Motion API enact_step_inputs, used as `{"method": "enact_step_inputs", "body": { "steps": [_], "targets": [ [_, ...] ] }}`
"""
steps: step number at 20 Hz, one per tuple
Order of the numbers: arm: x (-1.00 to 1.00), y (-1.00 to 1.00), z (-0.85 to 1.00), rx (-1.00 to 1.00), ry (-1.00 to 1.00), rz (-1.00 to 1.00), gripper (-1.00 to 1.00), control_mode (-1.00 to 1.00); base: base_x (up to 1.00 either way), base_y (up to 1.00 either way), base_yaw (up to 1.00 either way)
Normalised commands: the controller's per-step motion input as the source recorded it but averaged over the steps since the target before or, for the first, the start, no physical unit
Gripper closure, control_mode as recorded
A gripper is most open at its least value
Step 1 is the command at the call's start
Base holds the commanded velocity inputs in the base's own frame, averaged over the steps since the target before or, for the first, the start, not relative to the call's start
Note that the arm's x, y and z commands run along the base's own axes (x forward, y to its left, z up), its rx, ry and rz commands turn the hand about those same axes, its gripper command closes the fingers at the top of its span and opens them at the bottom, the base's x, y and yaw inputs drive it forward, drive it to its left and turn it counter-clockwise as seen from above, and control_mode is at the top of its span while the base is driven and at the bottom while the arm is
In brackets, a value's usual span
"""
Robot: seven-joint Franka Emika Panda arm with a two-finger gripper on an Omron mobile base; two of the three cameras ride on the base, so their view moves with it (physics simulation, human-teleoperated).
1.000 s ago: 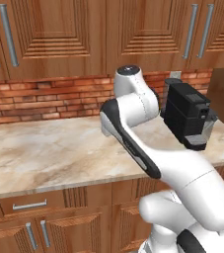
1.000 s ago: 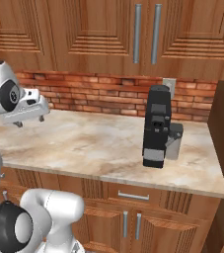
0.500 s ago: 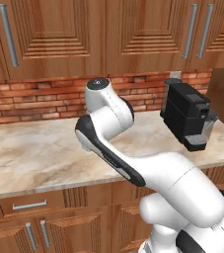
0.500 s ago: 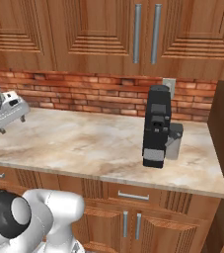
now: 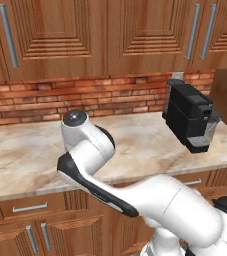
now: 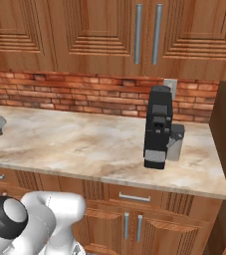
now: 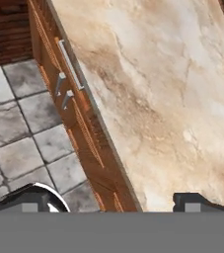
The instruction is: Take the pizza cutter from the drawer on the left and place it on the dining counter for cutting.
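While the arm (image 5: 135, 200) swings low and leftward in front of the marble table (image 5: 30, 165), the step in hand looks like reaching for the drawer's (image 5: 30, 205) handle (image 5: 30, 207), the short silver bar just under the table edge. To do it well, the claw (image 7: 118, 205) should come square to that bar, with one finger above it and one below, before closing and pulling straight out (a skewed pull would likely slip off the bar).

In the hand view the claw's two dark fingertips (image 7: 197, 200) stand spread wide with nothing between them, hanging over the table edge. The drawer handle (image 7: 70, 64) sits farther along the cabinet front, well apart from the claw, with floor tiles (image 7: 15, 138) off to one side of the cabinet.

Relative to the drawer, the pizza cutter is presumably inside; the drawer front appears shut, so this cannot be confirmed. A black coffee machine (image 5: 187, 117) stands on the table far from the drawer, toward the other end, clear of the reach.
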Motion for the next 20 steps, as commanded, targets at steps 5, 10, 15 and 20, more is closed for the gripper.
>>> {"method": "enact_step_inputs", "body": {
  "steps": [5,10,15,20],
  "targets": [
    [-0.31,0.31,-0.51,0.0,-0.16,0.11,-1.0,-1.0,0.0,0.0,0.0],
    [-0.22,0.11,-0.41,0.0,-0.19,0.09,-1.0,-1.0,0.0,0.0,0.0],
    [-0.15,0.14,-0.36,0.0,-0.21,0.11,-1.0,-1.0,0.0,0.0,0.0],
    [-0.02,0.2,-0.19,0.0,-0.16,0.11,-1.0,-1.0,0.0,0.0,0.0]
  ]
}}
